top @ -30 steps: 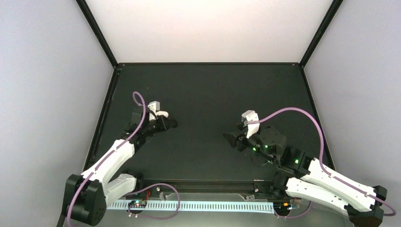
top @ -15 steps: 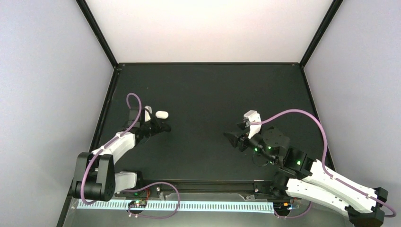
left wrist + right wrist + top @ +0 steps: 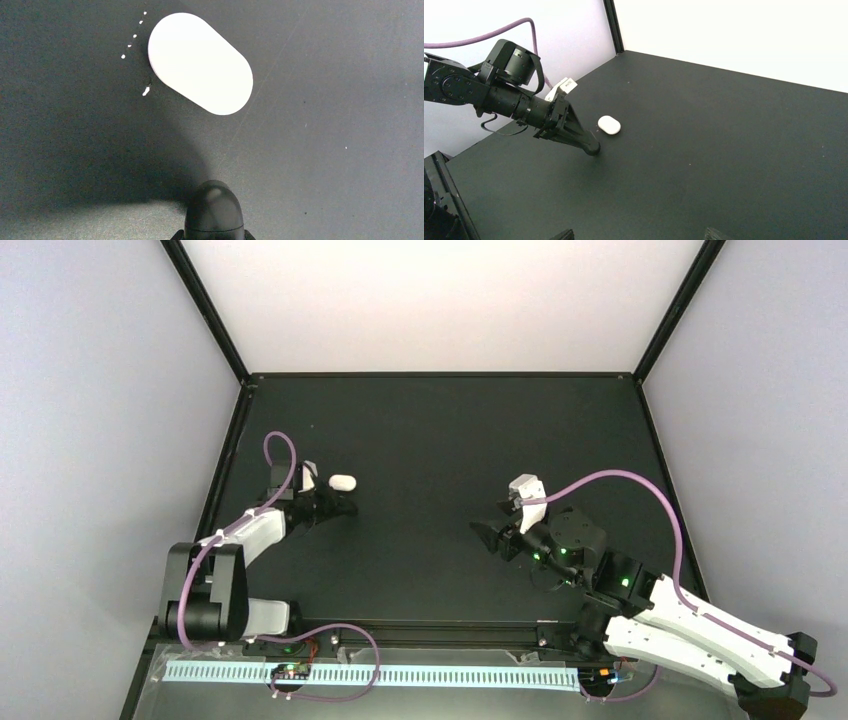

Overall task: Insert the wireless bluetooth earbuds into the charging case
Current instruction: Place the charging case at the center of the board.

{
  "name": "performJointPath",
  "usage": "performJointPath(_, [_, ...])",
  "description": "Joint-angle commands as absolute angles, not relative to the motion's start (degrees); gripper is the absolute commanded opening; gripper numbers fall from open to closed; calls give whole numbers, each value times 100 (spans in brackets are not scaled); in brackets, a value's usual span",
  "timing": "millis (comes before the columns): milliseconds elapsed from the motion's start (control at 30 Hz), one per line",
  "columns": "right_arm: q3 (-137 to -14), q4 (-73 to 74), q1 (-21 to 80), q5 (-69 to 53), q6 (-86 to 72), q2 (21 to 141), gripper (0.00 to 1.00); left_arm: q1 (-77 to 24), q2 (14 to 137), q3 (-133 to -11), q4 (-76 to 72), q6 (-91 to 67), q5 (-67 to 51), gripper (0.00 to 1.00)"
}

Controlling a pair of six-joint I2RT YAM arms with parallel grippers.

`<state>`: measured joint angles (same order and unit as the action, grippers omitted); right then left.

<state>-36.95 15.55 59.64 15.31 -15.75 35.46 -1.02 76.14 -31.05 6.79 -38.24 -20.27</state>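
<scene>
No writing, brand, number or sign is legible on anything in these views.

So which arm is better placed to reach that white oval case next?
Left, probably. The left arm has its shut jaws just beside the white oval charging case; the right arm, jaws open, sits far across the black table.

Right hand mostly below the picture's edge; white specks too tiny.

Tabletop: broad open stretch between left gripper and right gripper; obstacle, white case, just beyond the left tip, not touching.
</scene>
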Motion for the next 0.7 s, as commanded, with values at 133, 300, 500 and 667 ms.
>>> performJointPath(133, [-3785,1434,5949,1449,-1503,3790,68,-44,7875,-3164,401,-3970,-2411,3])
performJointPath(300, [-3796,1472,5950,1465,-1499,3771,68,-41,8061,-3121,326,-4000,-2394,4])
performJointPath(500, [-3814,1539,5946,1499,-1509,3721,67,-43,8050,-3106,588,-3983,-1966,17])
performJointPath(667, [-3814,1537,5950,1482,-1508,3739,68,-37,8110,-3140,726,-3934,-1827,23])
